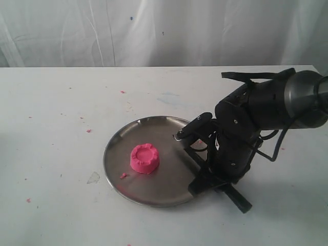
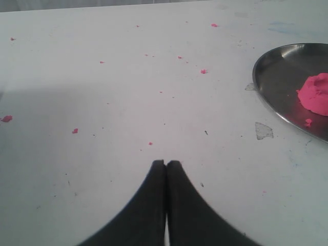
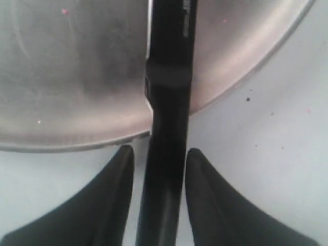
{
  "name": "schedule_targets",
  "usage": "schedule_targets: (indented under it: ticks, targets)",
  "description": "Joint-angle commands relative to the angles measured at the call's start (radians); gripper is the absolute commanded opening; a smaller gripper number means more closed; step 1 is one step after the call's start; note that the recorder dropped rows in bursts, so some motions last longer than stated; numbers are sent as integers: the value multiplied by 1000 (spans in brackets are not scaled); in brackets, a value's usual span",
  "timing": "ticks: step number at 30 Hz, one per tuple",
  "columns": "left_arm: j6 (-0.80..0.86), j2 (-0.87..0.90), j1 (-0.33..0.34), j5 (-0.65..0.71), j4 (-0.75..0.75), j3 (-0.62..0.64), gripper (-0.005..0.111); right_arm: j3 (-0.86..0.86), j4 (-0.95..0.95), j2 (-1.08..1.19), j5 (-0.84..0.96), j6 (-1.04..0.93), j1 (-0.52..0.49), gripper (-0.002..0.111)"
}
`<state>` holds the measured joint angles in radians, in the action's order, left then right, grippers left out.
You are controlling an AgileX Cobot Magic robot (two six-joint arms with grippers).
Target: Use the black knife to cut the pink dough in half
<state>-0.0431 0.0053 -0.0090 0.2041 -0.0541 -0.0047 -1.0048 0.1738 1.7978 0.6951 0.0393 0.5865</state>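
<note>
On the steel plate the dough is sitting whole, a round pink puck with a crimped top, left of the plate's middle, with one pink crumb lying just beside it. No cut is showing, so the cutting itself is not yet begun.

At the plate's right edge the knife is lying across the rim, blade over the steel and handle sticking out onto the table. The right gripper is hanging low over it, its fingers standing narrowly apart with the handle running between them; they are looking close to the handle on both sides, but whether they are already pressing it I cannot tell. I judge the step in hand to be the pick-up of the knife.

Off to the left, the left gripper is hovering over bare table with its fingertips pressed together, holding nothing, well apart from the plate.

Left to do: getting a firm hold, lifting the knife, carrying it over the dough and pressing down through its middle
</note>
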Motion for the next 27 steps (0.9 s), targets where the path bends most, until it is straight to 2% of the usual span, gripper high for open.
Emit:
schedule_targets:
  ticks: [1,22,25,27]
  targets:
    - [-2,-5,-6,-2,0,5,0,4,5,-3,-34,-10,0,37]
    - [-2,-5,-6,-2,0,5,0,6,3,15,25,-10,0,37]
    - [-2,-5,-6,-2,0,5,0,6,3,29,29,-10,0,34]
    - [-2,-5,-6,-2,0,5,0,6,3,38,37,-8,0,27]
